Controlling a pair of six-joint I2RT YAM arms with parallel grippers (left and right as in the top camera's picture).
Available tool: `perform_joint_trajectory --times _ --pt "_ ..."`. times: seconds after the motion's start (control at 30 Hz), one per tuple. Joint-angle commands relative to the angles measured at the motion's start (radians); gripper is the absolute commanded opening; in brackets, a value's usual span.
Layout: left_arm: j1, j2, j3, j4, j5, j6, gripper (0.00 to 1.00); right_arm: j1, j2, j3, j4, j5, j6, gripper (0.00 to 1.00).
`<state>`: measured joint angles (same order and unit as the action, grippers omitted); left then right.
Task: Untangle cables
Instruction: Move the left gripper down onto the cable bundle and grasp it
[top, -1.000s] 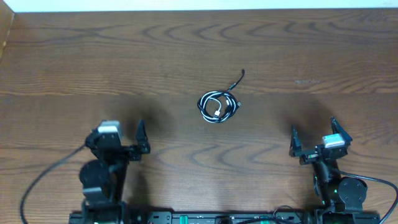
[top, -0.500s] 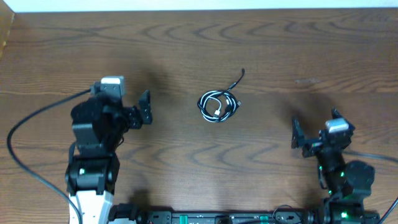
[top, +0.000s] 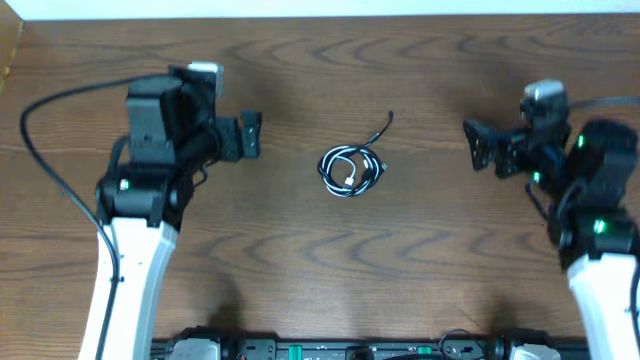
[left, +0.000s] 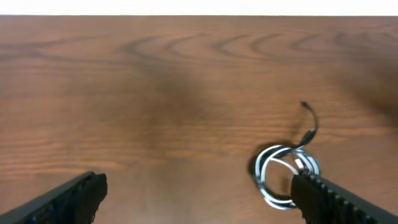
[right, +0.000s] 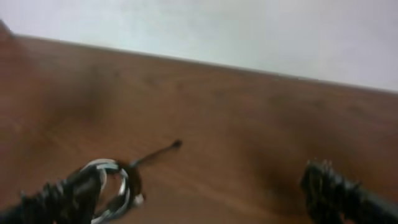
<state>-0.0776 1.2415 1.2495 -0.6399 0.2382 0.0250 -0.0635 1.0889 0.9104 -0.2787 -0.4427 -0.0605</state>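
The cables (top: 351, 169) lie as a small coiled bundle of black and white cords near the middle of the wooden table, with one black end sticking out toward the far side. The bundle also shows in the left wrist view (left: 286, 176) and, blurred, in the right wrist view (right: 112, 185). My left gripper (top: 249, 136) is open and empty, raised to the left of the bundle. My right gripper (top: 476, 148) is open and empty, raised to the right of the bundle.
The wooden table (top: 320, 260) spreads all around the bundle. A white wall edge (top: 320, 8) runs along the far side. Thick black arm cables hang at the left (top: 40, 110) and right (top: 610, 100).
Both arms have risen from the near edge and swung toward the far side, now flanking the bundle. The bundle has not moved.
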Motion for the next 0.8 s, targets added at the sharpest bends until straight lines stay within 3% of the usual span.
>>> perform_joint_trajectory --times 0.0,0.07,0.3,0.43,0.5,0.6,0.77 --pt "-0.050 0.088 0.086 -0.034 0.018 0.004 1.00 -0.005 0.110 0.154 -0.088 -0.087 -0.001 0.99" --pt "-0.077 0.134 0.086 -0.034 0.085 0.004 1.00 -0.005 0.190 0.236 -0.153 -0.095 0.000 0.99" --pt "-0.092 0.191 0.086 -0.091 0.354 0.004 1.00 -0.004 0.236 0.240 -0.149 -0.090 0.024 0.99" --pt "-0.092 0.204 0.083 -0.086 0.357 -0.004 1.00 0.002 0.243 0.240 -0.151 -0.126 0.040 0.99" --pt "-0.093 0.226 0.083 -0.067 0.356 -0.071 1.00 0.002 0.247 0.239 -0.152 -0.124 0.037 0.99" --pt "-0.115 0.285 0.083 -0.059 0.312 -0.182 0.84 0.002 0.260 0.239 -0.152 -0.110 0.037 0.92" --pt "-0.201 0.405 0.083 -0.063 0.116 -0.377 0.64 0.006 0.283 0.239 -0.153 -0.110 0.055 0.91"
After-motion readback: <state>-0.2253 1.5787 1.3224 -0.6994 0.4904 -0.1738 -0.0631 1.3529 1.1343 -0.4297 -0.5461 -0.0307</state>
